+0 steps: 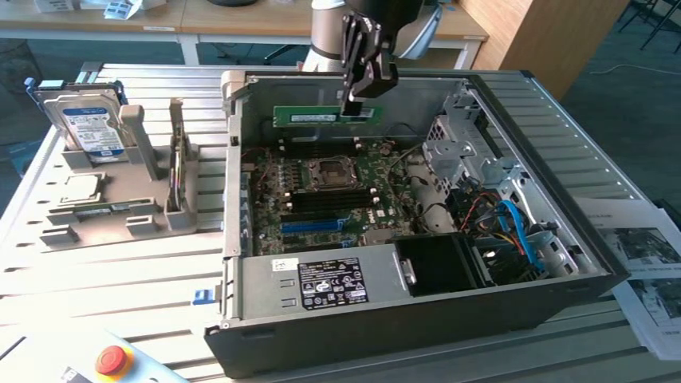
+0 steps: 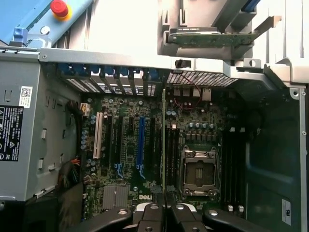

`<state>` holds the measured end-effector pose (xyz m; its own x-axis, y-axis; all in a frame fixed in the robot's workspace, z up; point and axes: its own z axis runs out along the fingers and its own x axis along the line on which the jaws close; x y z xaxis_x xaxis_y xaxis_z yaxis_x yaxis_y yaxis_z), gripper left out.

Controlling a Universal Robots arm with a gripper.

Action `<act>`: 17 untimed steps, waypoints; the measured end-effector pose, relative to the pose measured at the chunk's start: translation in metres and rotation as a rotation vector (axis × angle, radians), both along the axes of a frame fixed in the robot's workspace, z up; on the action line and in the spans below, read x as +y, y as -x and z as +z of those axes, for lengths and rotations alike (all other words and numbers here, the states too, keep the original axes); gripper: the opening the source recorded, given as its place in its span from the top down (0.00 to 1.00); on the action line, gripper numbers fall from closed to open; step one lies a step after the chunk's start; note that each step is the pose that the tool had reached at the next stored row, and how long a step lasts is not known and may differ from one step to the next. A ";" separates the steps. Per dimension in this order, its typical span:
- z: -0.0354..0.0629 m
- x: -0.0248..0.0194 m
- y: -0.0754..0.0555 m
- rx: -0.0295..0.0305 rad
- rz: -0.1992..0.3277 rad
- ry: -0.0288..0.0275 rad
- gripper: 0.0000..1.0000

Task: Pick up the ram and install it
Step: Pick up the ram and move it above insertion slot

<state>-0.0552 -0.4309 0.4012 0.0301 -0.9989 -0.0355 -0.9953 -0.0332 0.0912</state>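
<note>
My gripper (image 1: 352, 108) hangs over the far side of the open computer case (image 1: 596, 267), shut on the ram (image 1: 319, 116). The ram is a long green stick with a white label, held level by one end above the motherboard (image 1: 368, 209). In the wrist view the ram (image 2: 164, 145) shows edge-on as a thin line running out from my gripper (image 2: 165, 210). There it lies over the black memory slots (image 2: 172, 154) beside the CPU socket (image 2: 199, 169). The stick is still in the air above the board.
A grey fixture (image 1: 64, 233) on the exterior view's left holds a silver hard drive (image 1: 91, 124) and a square CPU chip (image 1: 80, 187). The power supply (image 1: 319, 283) fills the case's near side. A red stop button (image 1: 112, 361) and papers (image 1: 643, 247) lie on the table.
</note>
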 end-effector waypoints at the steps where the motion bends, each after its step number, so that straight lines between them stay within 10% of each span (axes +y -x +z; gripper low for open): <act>1: 0.0000 0.0000 0.000 -0.0057 0.002 0.0000 0.88; 17: -0.0006 0.0000 0.000 -0.0101 -0.028 0.0001 0.88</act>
<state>-0.0554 -0.4309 0.4006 0.0022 -0.9994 -0.0352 -0.9967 -0.0050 0.0811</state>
